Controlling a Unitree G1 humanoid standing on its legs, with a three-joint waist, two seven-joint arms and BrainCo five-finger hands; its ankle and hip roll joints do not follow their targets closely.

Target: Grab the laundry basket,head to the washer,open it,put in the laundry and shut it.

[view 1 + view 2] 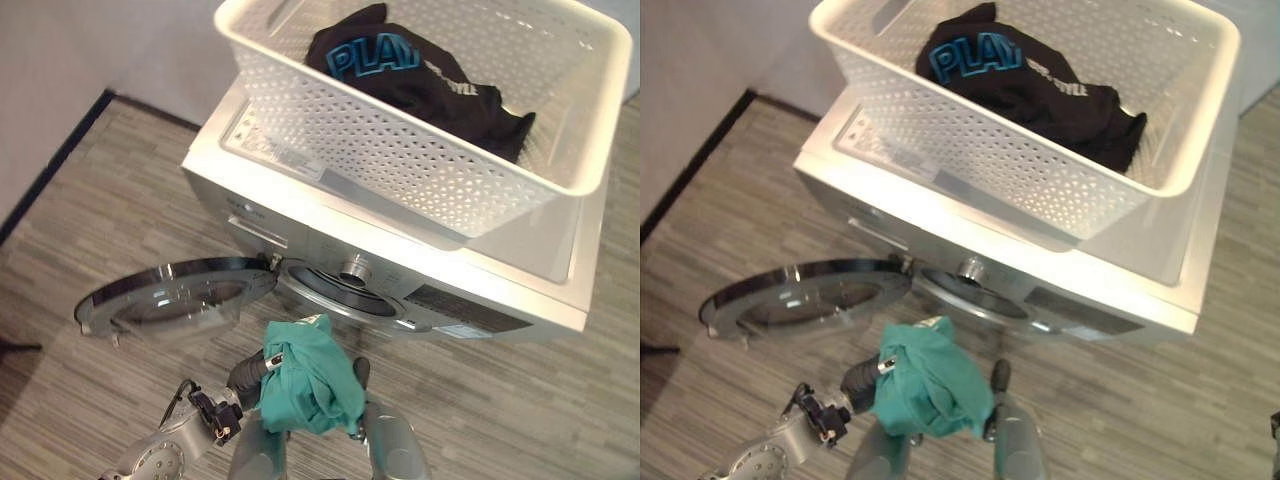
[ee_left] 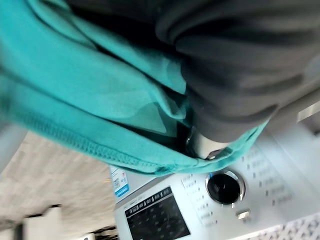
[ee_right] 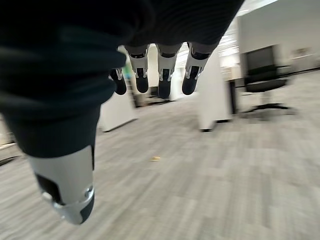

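Note:
A silver front-loading washer [image 1: 400, 255] stands before me with its round door [image 1: 175, 295] swung open to the left and the drum opening [image 1: 335, 285] exposed. On its top sits the white perforated laundry basket [image 1: 400, 150], holding a black garment [image 1: 420, 70] with blue lettering. My left hand [image 1: 250, 372] is shut on a bunched teal garment [image 1: 310, 385], held low just in front of the drum opening. Up close, the teal cloth [image 2: 90, 95] hangs beside the washer's dial [image 2: 225, 187]. My right hand [image 3: 164, 75] hangs over the floor with relaxed fingers and holds nothing.
A light wall with a dark baseboard [image 1: 60, 150] runs along the left, close to the open door. Grey wood-look floor surrounds the washer. Behind, the right wrist view shows white partitions [image 3: 215, 90] and an office chair [image 3: 262, 70].

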